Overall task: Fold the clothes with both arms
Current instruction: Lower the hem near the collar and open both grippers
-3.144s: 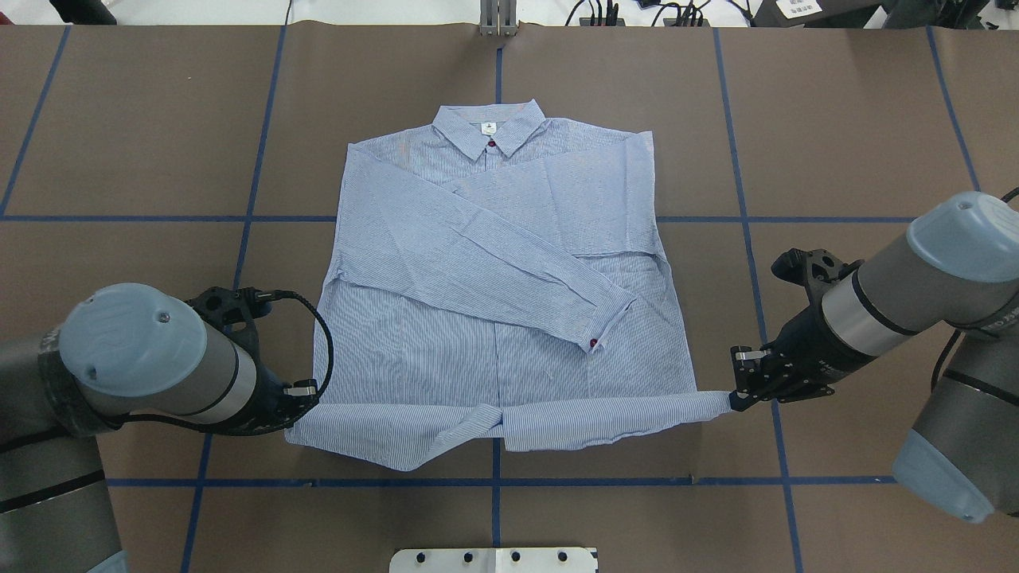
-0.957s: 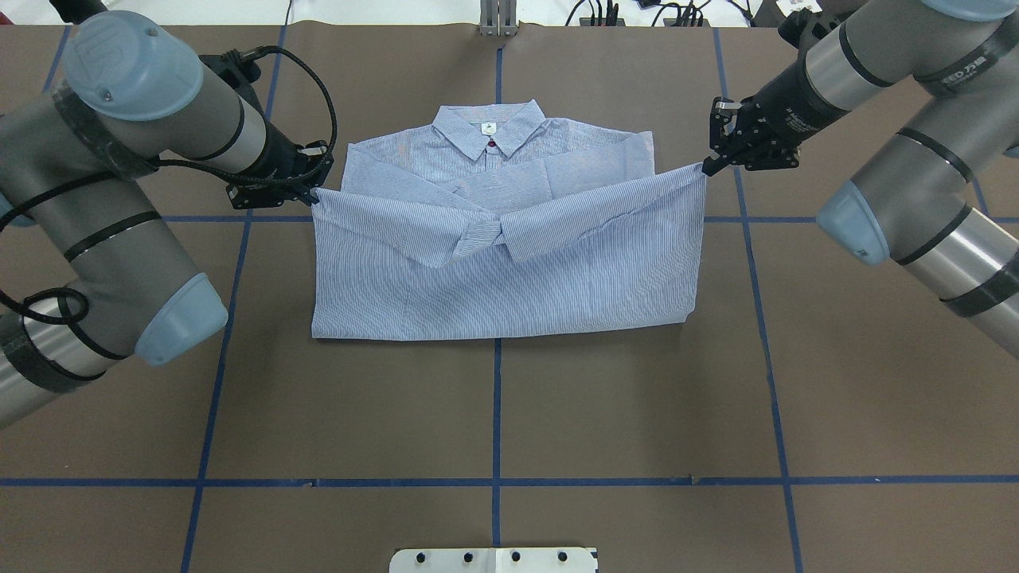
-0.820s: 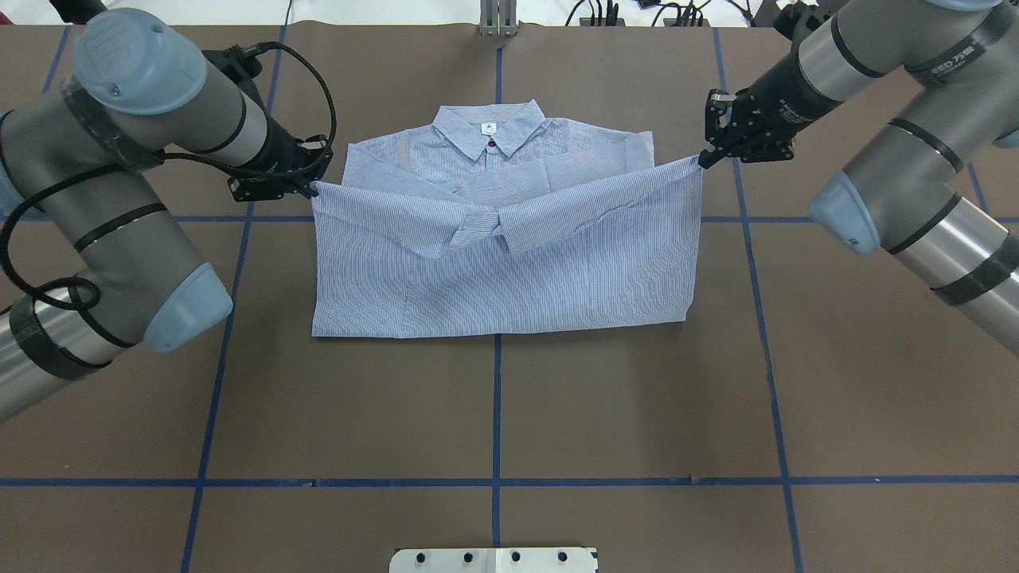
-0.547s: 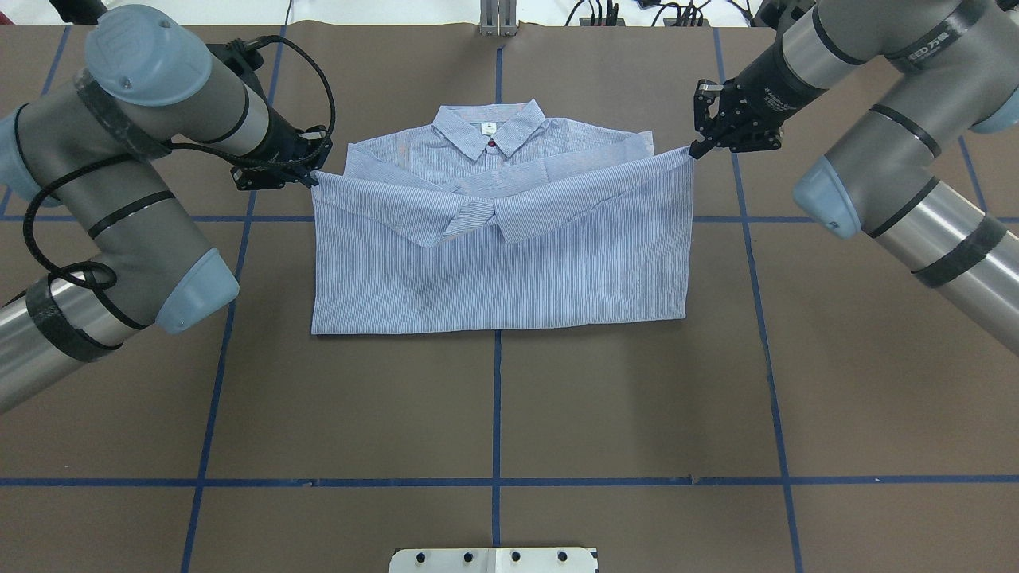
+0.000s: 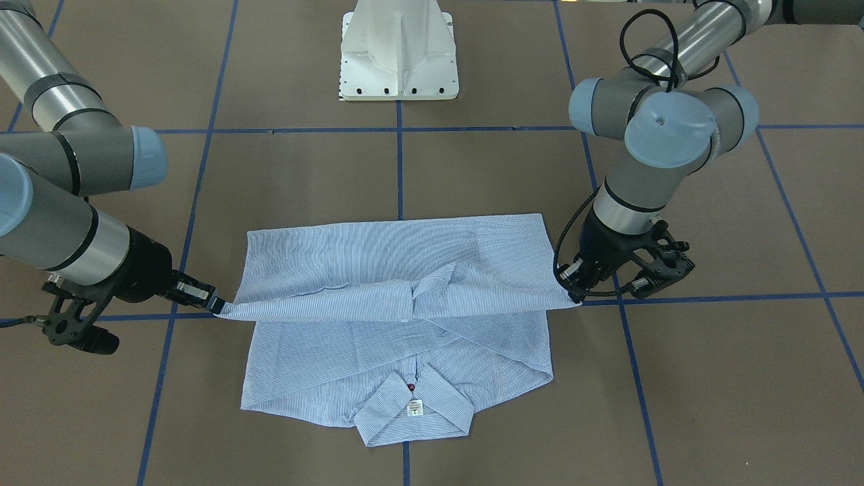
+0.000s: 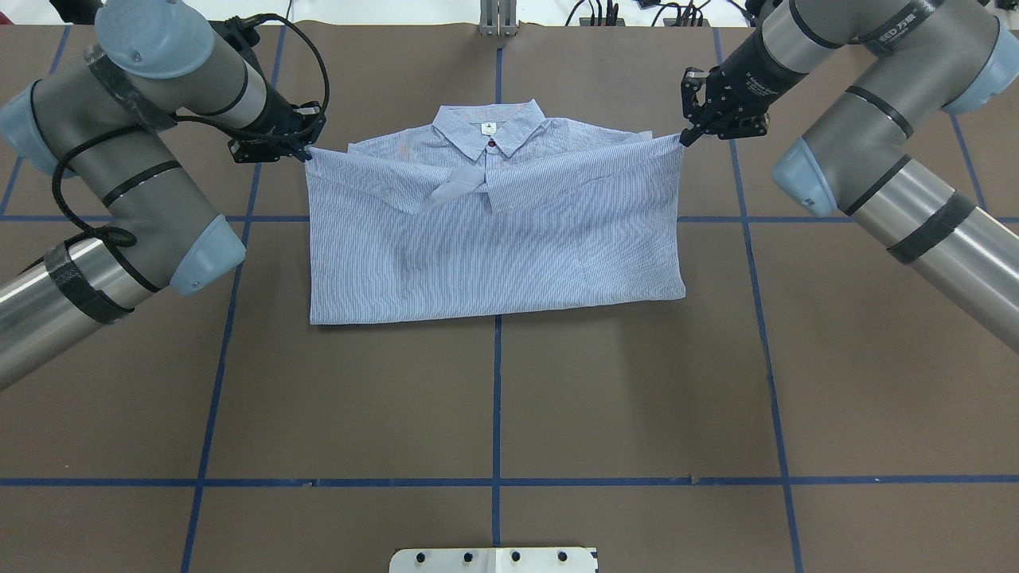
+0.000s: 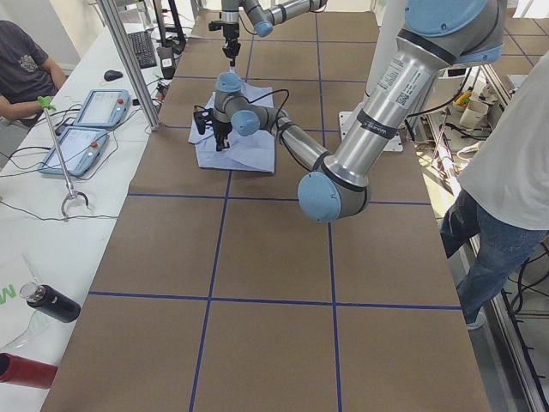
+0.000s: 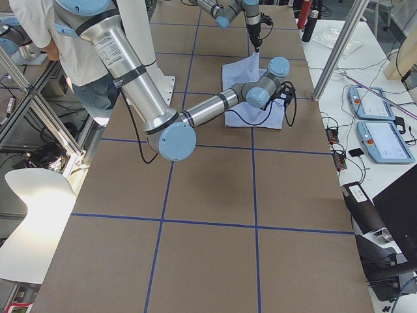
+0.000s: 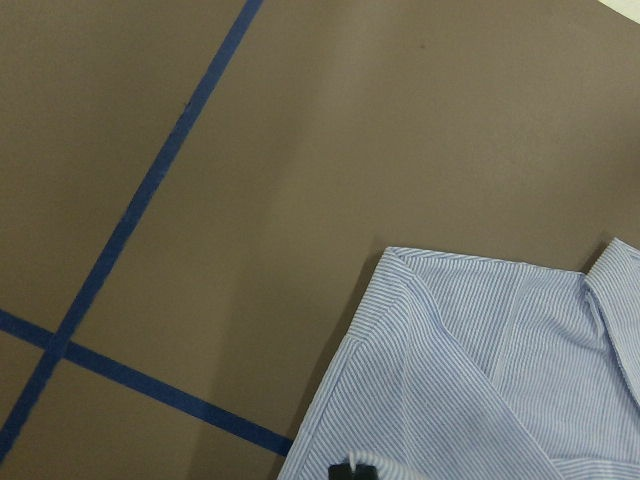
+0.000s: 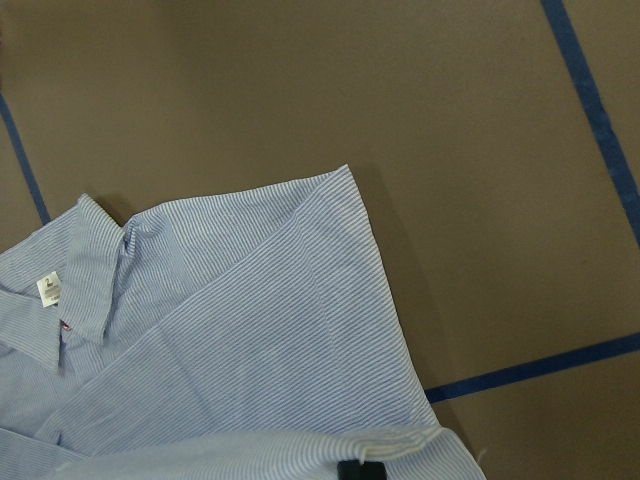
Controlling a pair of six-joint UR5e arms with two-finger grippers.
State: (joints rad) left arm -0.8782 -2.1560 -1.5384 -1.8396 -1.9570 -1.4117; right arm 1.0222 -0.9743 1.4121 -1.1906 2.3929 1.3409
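My left gripper (image 6: 306,153) is pinched shut on one corner of the shirt (image 6: 493,255), and my right gripper (image 6: 683,139) is pinched shut on the opposite corner, so the hem edge runs stretched between them. The shirt lies on the brown table (image 6: 358,398), on the side away from my white base (image 5: 399,50) and across one of the blue tape lines (image 6: 497,382). Its lower half is folded up over the upper half, with the fold crease nearest my base. In the front-facing view, the edge I hold hangs clear of the layer beneath and dips slightly in the middle, where the two front panels overlap. Past that edge the collar (image 6: 458,121) is uncovered, along with its small white label (image 6: 488,127) and a dark red button (image 6: 492,143). Both shoulders of the shirt also show beyond the held edge. In each wrist view a shoulder lies flat on the table below, and striped cloth is bunched at a black fingertip (image 10: 360,470) at the bottom of the frame.
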